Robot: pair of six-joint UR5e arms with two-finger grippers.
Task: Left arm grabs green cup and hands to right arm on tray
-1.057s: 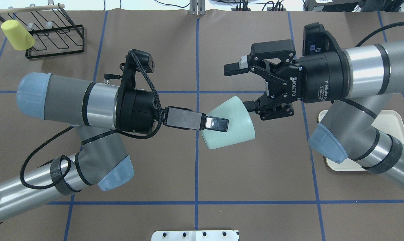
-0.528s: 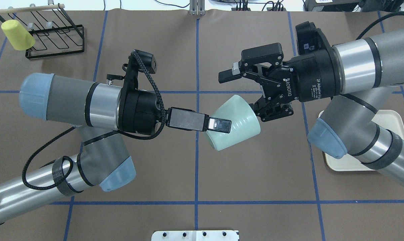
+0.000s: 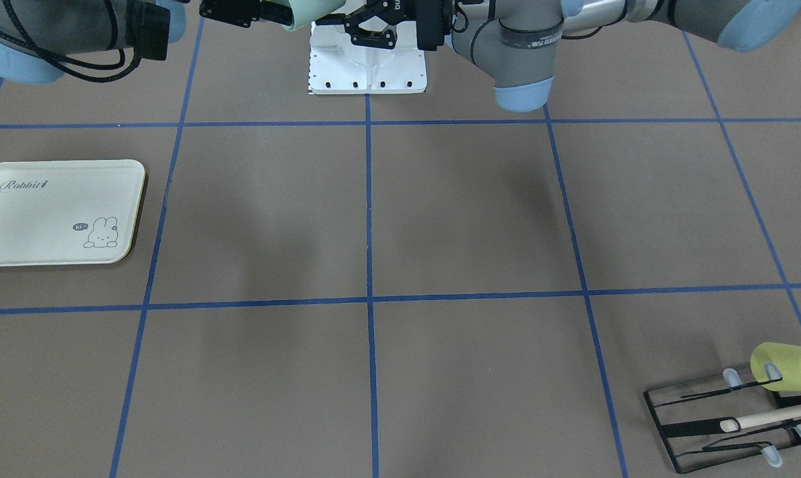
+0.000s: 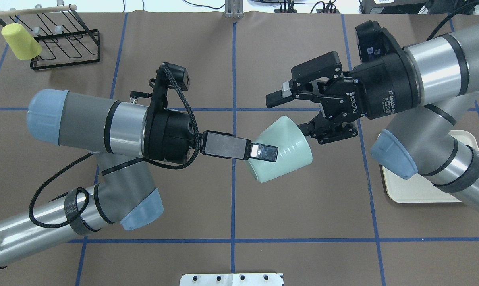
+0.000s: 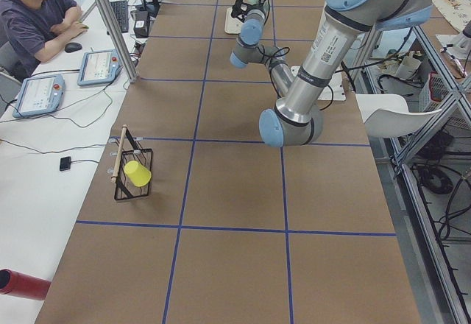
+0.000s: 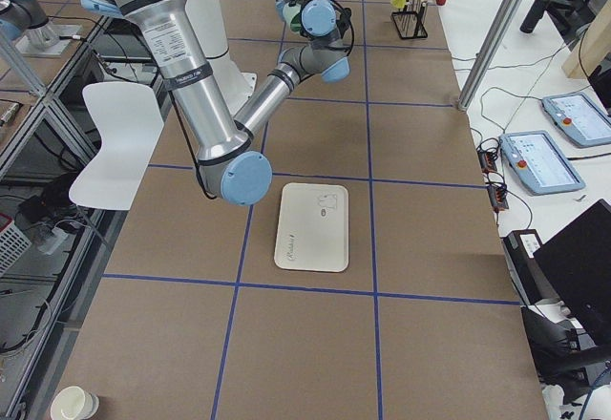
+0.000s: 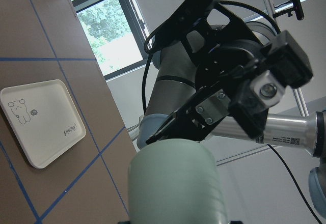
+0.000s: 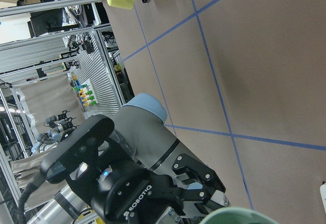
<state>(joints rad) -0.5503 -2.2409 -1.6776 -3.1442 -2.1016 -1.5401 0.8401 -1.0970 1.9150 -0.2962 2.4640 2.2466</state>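
The pale green cup (image 4: 291,157) hangs tilted in the air over the middle of the table. My left gripper (image 4: 265,153), the one with long flat fingers, is shut on the cup's wall near the base. Facing it from the right, my right gripper (image 4: 290,114) stands open: its upper finger is well clear above the cup and its lower finger sits close by the cup's rim. Whether that finger touches, I cannot tell. The left wrist view has the cup (image 7: 178,183) at the bottom. The cream tray (image 4: 422,192) lies bare on the table under my right arm, and the front view shows it too, tray (image 3: 15,212).
A black wire rack (image 4: 64,39) with a yellow-green cup (image 4: 21,41) on it stands at the far left corner. The white base plate (image 4: 231,279) lies at the near edge. A person (image 5: 37,15) sits at a side desk beyond the table.
My left gripper has carried the cup slightly right and nearer the robot. My right gripper has tilted and shifted a little, staying open around the cup's rim end.
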